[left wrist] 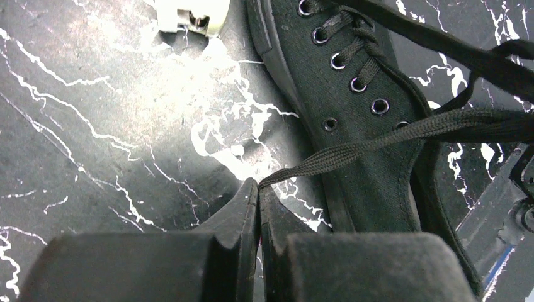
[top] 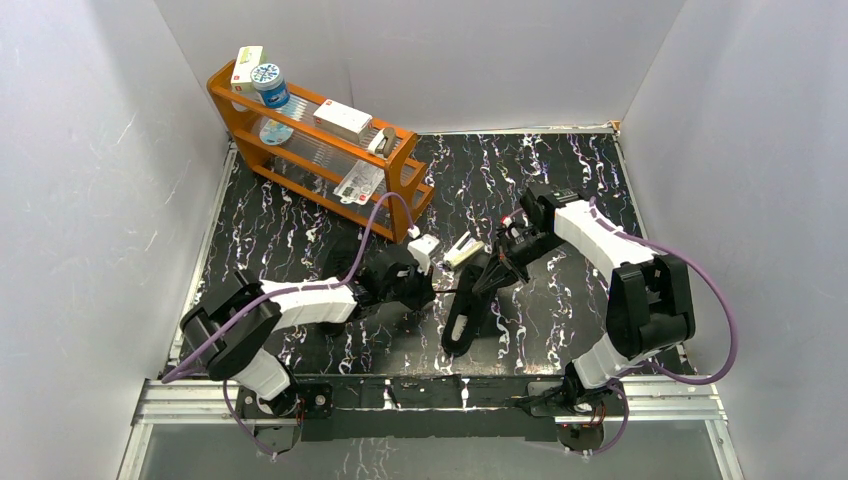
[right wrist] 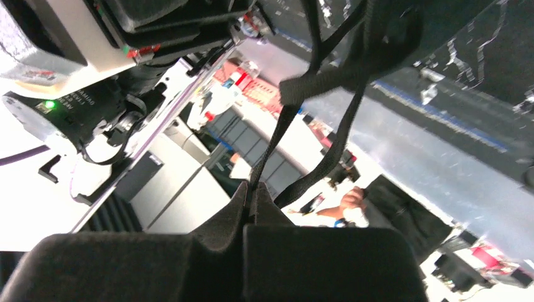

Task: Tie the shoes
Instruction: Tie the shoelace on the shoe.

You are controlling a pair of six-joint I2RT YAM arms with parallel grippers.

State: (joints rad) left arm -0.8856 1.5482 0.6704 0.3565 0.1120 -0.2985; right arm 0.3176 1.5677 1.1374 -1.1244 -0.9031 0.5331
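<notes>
Pinching two strands of one lace, one per gripper: left gripper (left wrist: 259, 187) clenched on lace end (left wrist: 327, 154), right gripper (right wrist: 254, 190) clenched on raised lace (right wrist: 269, 148). One shoe (top: 463, 322) visible mid-table (top: 300, 215), between both arms.

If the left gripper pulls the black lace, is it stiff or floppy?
Probably floppy: the lace is flat woven, straight only where the left gripper holds it taut. The canvas shoe looks light, so it may slide.
</notes>
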